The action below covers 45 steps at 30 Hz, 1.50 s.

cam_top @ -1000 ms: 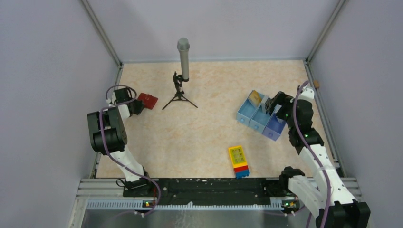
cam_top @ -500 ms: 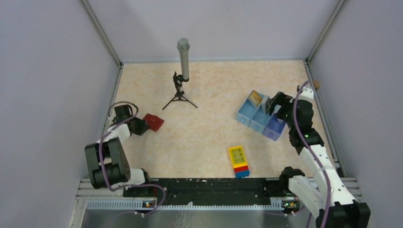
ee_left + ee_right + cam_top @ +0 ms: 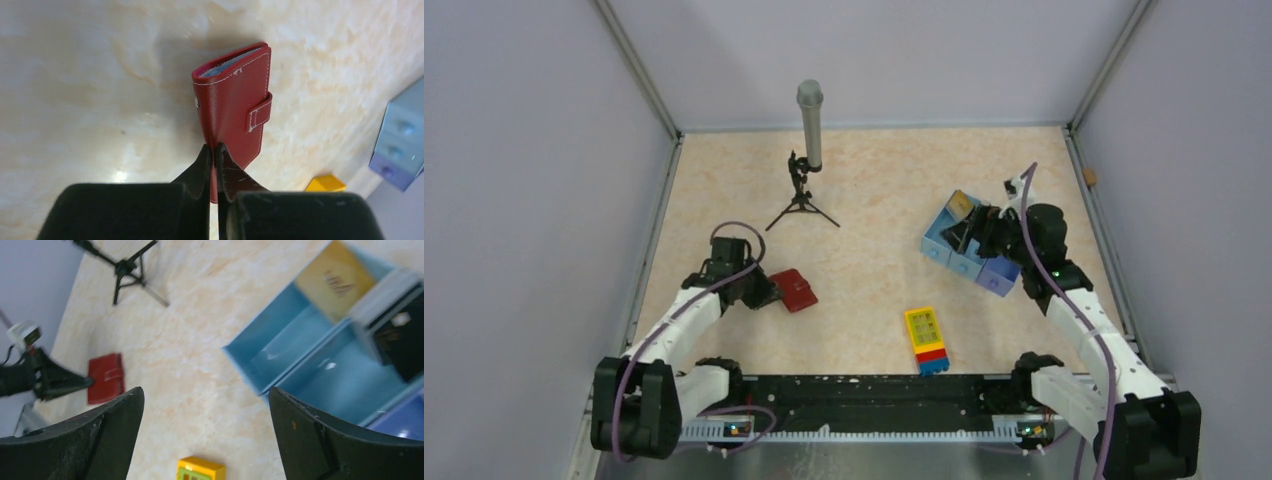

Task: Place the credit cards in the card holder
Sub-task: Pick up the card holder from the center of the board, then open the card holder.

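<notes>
Pinching the wallet (image 3: 234,100) by its near edge, the shut left claw (image 3: 214,148) should set it flat; the right claw (image 3: 204,394) gapes empty.

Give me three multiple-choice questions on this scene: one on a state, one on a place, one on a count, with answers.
1. The left end effector is: A open; B shut on the dark-red leather folding wallet; C shut on nothing.
2. The yellow-gold flat card lies: A in the light-blue plastic tray; B inside the wallet; C beneath the tray.
3. The tray's compartments number: A two; B three; C four.
Answers: B, its fingers pinch the wallet's edge; A, it rests in an end compartment; B, three wells sit side by side.
</notes>
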Each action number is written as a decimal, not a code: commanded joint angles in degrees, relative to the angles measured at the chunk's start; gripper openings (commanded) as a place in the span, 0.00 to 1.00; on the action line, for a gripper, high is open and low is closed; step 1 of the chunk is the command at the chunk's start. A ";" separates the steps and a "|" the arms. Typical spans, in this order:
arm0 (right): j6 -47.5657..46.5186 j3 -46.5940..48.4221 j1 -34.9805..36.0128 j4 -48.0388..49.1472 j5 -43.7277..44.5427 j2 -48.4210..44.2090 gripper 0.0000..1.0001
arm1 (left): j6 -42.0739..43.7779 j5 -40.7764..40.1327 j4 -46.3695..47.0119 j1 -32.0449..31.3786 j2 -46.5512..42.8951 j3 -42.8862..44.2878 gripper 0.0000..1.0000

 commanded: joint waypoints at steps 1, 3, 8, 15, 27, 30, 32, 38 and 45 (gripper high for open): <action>2.81 -0.72 5.06 3.12 -13.87 1.97 0.92 | -3.03 -0.09 0.30 -7.74 -1.80 -0.52 0.00; 5.05 -2.07 7.82 3.78 -15.15 1.69 0.92 | -4.48 -1.32 3.13 -11.95 -3.45 -2.60 0.00; 9.69 -5.77 17.42 4.29 -9.98 -0.05 0.92 | -4.71 -2.05 10.85 -18.97 -6.63 -7.00 0.00; 15.85 -8.51 25.97 13.84 -7.05 4.40 0.93 | 0.45 -0.47 17.39 -23.77 -15.48 -9.42 0.00; 14.76 1.62 31.05 23.23 -13.20 22.80 0.93 | 6.97 11.59 22.17 -24.26 -30.64 -10.39 0.00; 15.13 3.94 31.38 25.04 -14.14 25.52 0.93 | 7.23 13.28 22.20 -24.24 -31.31 -10.15 0.00; 15.07 6.04 31.80 25.76 -14.24 27.17 0.93 | 7.47 13.75 22.27 -24.30 -31.26 -9.93 0.00; 14.79 11.54 33.49 26.47 -15.01 31.94 0.91 | 7.75 13.34 22.31 -24.35 -29.58 -8.89 0.00; 12.82 15.01 36.14 24.72 -15.64 34.91 0.81 | 6.60 12.02 22.98 -24.37 -26.80 -8.03 0.00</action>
